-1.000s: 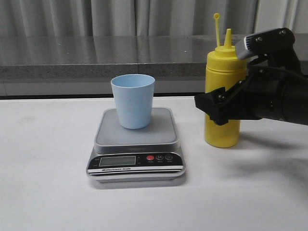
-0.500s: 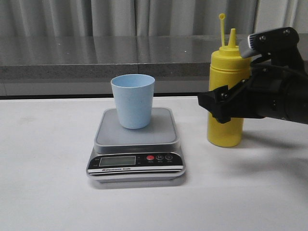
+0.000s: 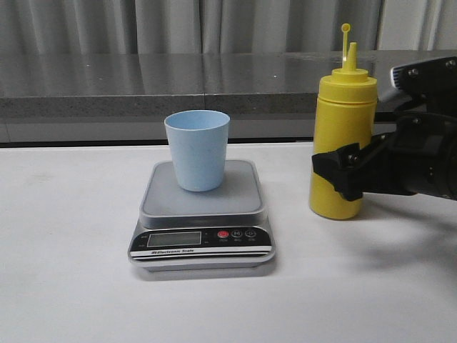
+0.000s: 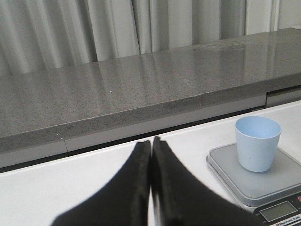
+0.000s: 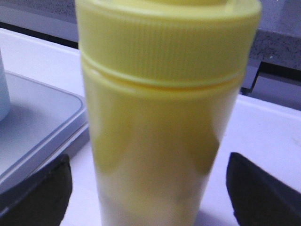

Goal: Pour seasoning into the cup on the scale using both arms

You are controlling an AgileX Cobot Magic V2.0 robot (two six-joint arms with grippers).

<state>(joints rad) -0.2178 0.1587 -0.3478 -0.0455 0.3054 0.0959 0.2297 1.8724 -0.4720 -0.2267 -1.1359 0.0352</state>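
Note:
The yellow seasoning bottle [image 3: 341, 136] stands upright on the white table, right of the scale, with its stopper stick pointing up. My right gripper [image 3: 340, 176] is open around the bottle's lower body. In the right wrist view its black fingers [image 5: 42, 188] sit wide apart, with a gap on each side of the bottle [image 5: 160, 117]. The pale blue cup [image 3: 198, 150] stands on the silver scale [image 3: 243, 196]. My left gripper [image 4: 151, 141] is shut and empty, off to the left of the cup [image 4: 257, 143] and scale [image 4: 277, 181]. It does not show in the front view.
A grey stone ledge [image 3: 143, 86] runs along the back of the table, with curtains behind it. The scale's black panel [image 3: 202, 239] faces the front. White tabletop [image 3: 71, 271] lies left of and in front of the scale.
The bottle has shifted slightly right and now stands straight. The right arm has drawn back to the right and a little lower. Cup and scale have not moved.

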